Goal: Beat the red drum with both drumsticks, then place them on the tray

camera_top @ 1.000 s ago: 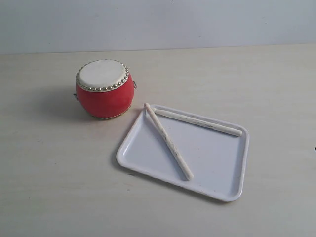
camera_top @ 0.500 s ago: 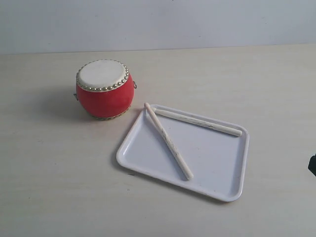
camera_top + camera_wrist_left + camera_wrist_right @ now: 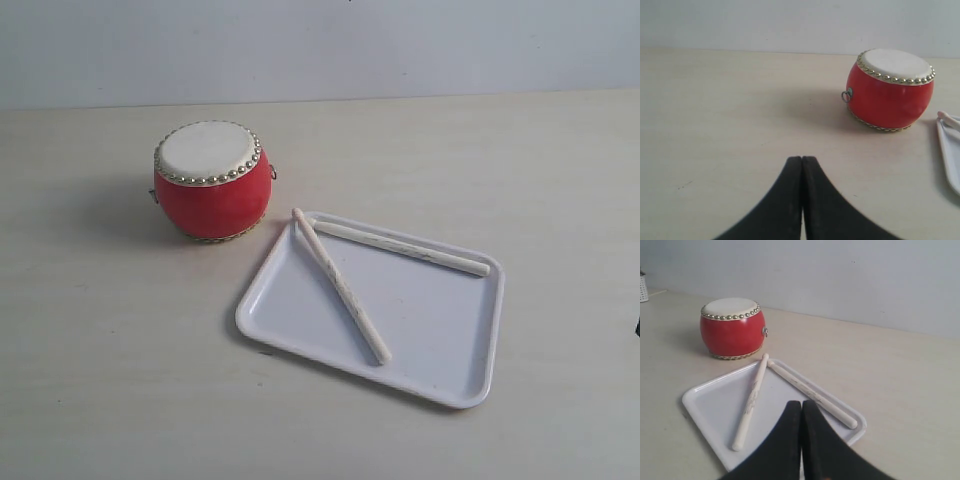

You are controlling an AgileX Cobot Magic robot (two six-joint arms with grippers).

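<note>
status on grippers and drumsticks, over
Left gripper shut, empty. Right gripper shut, empty. Drumsticks both lying in tray, beside red drum. Nothing seen in the way.

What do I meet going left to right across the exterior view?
drum → tray, with both drumsticks lying in it; their spans overlap, so they are not ordered between themselves.

No writing, label or number is legible anywhere; faint grey marks on the drumsticks [image 3: 340, 286] stay unreadable.
</note>
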